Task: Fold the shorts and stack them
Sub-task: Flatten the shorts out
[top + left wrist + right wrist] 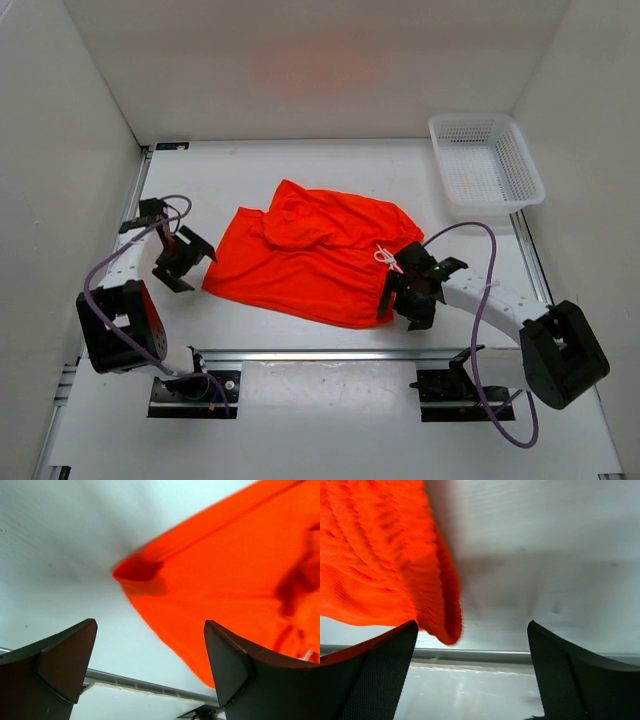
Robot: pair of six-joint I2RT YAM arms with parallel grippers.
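Left gripper [180, 262], jaws wide apart and empty, sits just beside the near-left corner of the shorts [310, 255]. Right gripper [410, 290] is also spread, holding nothing, at the waistband [445, 610] end by the white drawstring [388, 258]. The shorts lie rumpled mid-table [260, 170]. Judgement: pinch both corners low, catch every layer, lift together, keep the cloth taut. Basket [490, 208] stands far right, well apart.

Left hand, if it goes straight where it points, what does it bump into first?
Most likely the shorts, near their corner. The open left hand points at that orange edge, with bare table just beside it. Depth is unclear, so it could touch the table first.
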